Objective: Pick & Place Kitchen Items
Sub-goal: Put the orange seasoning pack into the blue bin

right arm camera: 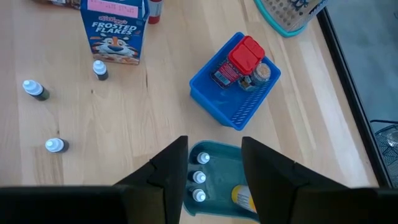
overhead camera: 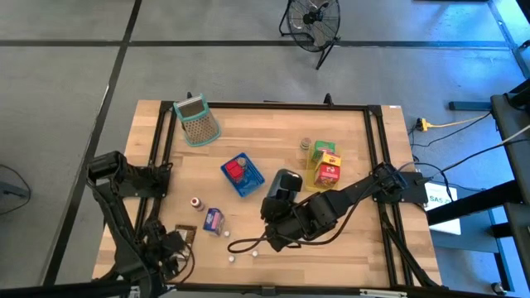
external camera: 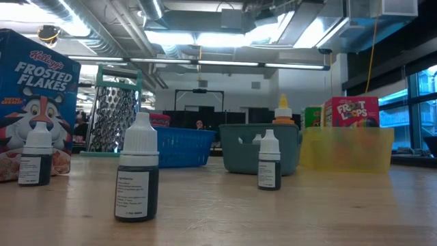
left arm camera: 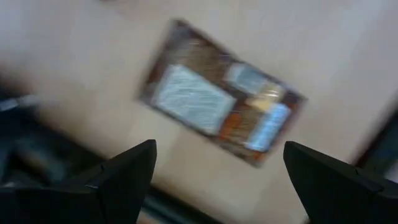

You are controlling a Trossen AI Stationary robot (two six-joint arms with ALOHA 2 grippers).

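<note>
With your left tool (left arm camera: 214, 180) spread wide and empty over the flat brown packet (left arm camera: 221, 91) at the worktop's (overhead camera: 348, 240) near-left corner, straddle its short sides squarely before clenching, while your right tool (right arm camera: 214, 165), half-parted and holding nothing visible, waits above the teal tray (right arm camera: 217, 180).

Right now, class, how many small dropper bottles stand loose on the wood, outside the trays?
3. One dropper bottle stands beside the Frosted Flakes box; two more stand farther from it, close together. The right arm may hide others.
</note>
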